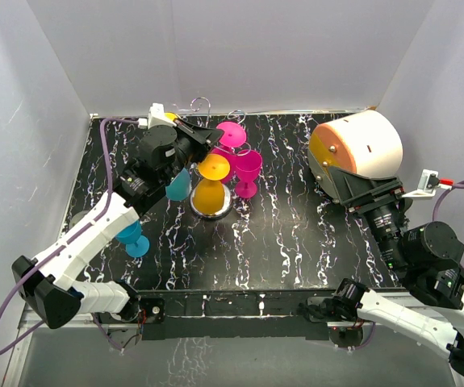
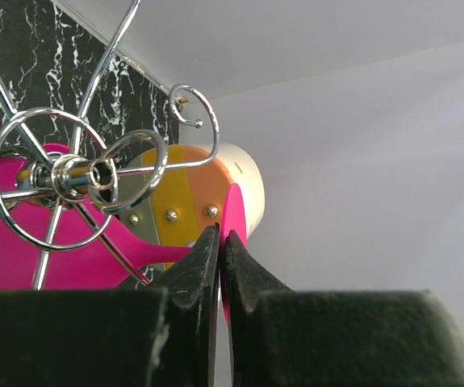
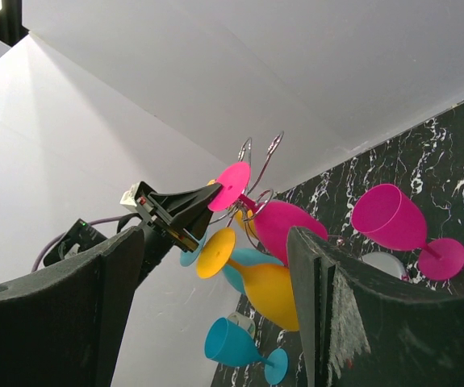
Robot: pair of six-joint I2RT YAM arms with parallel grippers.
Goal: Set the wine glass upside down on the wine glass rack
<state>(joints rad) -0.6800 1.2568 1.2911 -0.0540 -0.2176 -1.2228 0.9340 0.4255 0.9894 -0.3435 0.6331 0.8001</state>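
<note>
Two arms sit at my near edge, and only the left one is at work. Nearest me, the right gripper (image 3: 214, 242) hangs with its black fingers (image 3: 110, 306) spread wide and nothing between them, parked by the white-and-orange cylinder (image 1: 361, 143), clear of the rack, I judge. A blue plastic goblet (image 1: 135, 238) stands alone on the black marbled tabletop (image 1: 296, 234). Further in, a yellow plastic wine glass (image 1: 209, 196) hangs bowl-down on the thin silver wire wine glass rack (image 2: 78, 173). Beyond it, the left gripper (image 2: 222, 234) pinches the flat foot of the pink plastic wine glass (image 1: 232, 133), fingers almost together. The glass is inverted, stem among the curled arms, foot uppermost. I read the edge grip as leaving the stem free to slide into a scroll. I can't tell whether it is fully seated.
</note>
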